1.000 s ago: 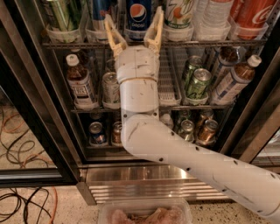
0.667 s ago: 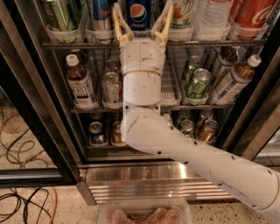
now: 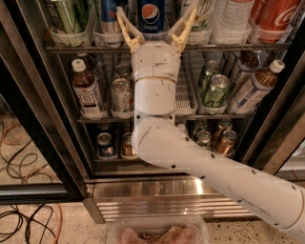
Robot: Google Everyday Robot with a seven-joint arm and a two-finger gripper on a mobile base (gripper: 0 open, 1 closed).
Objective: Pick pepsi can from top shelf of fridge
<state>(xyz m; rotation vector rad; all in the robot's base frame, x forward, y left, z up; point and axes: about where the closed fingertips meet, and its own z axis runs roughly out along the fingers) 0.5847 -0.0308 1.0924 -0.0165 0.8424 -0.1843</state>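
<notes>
The pepsi can (image 3: 151,16) stands upright on the top shelf (image 3: 214,47) of the fridge (image 3: 43,119), dark blue with its round globe logo facing out. My gripper (image 3: 155,16) is raised in front of it and open. Its two yellowish fingers (image 3: 126,27) spread to either side of the can, one left and one right, with a gap to the can on each side. The white arm runs down and to the right from the wrist.
On the top shelf a green can (image 3: 68,16) and a Red Bull can (image 3: 107,14) stand left of the pepsi, white bottles (image 3: 233,16) and a Coca-Cola can (image 3: 276,14) right. Lower racks hold bottles and small cans. Cables (image 3: 24,219) lie on the floor at left.
The gripper has barely moved at the top shelf. Its fingers now bracket the pepsi can, as they did before.
</notes>
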